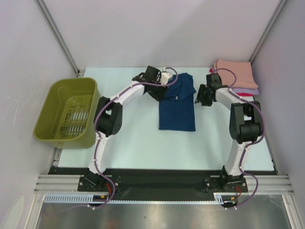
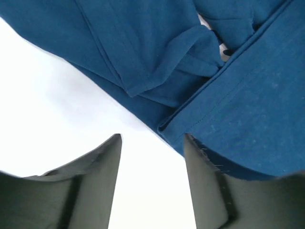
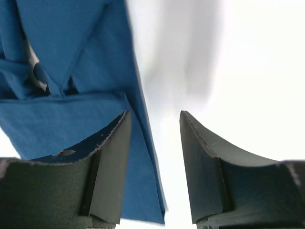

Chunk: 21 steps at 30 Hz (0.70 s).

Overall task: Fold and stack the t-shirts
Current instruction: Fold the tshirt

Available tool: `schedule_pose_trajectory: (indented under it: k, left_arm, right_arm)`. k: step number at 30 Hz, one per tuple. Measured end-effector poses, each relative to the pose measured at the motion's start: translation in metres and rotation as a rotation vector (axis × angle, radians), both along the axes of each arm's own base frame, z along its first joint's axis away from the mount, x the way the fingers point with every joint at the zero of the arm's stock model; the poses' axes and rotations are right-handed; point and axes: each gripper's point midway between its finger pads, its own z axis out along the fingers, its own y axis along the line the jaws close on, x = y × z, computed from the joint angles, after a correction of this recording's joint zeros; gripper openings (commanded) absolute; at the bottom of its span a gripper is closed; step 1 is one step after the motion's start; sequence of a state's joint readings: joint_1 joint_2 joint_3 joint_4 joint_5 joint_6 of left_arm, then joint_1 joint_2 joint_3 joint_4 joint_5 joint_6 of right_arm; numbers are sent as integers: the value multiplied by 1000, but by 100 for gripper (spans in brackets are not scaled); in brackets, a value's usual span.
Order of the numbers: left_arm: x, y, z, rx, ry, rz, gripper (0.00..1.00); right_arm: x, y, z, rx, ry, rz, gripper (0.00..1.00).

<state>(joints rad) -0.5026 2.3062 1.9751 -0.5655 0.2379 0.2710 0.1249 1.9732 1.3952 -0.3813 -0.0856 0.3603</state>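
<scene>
one basket [image 1: 50, 109] left of navy tee [image 1: 177, 113]

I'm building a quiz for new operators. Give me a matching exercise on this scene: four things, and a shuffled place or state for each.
Things:
1 navy t-shirt
2 basket
3 peach t-shirt
4 left gripper

Places or states:
A far-right corner, on top
B open, holding nothing
C far left
D centre

Pairs: 1-D, 2-C, 3-A, 4-B
</scene>
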Motion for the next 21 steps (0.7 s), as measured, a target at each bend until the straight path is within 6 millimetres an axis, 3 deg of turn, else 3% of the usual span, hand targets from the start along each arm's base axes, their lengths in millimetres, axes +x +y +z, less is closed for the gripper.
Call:
schedule_pose_trajectory:
  k: [3,5,8,12,15,18,21]
  left_arm:
    - [-4,1,11,3,-27,-29,42]
    - [-19,3,21,5,-38,-82,41]
    - [-59,1,35,10,-26,-230,40]
    - [-112,-15,32,21,9,-444,47]
    - [-150,-20,8,59,73,-567,50]
    - [-180,-19,-12,102,125,-651,53]
    - [-193,-18,-24,124,140,-692,55]
  right_arm:
    - [-13,-6,19,-8,-6,-38,50]
    - [-32,-7,35,-3,-13,-47,50]
    - [-65,3,43,19,-4,-30,51]
    - [-117,21,23,42,87,14,52]
    - [-151,32,-2,59,182,39,53]
    - [-172,35,-18,68,246,41,53]
    - [-175,36,-22,73,255,38,51]
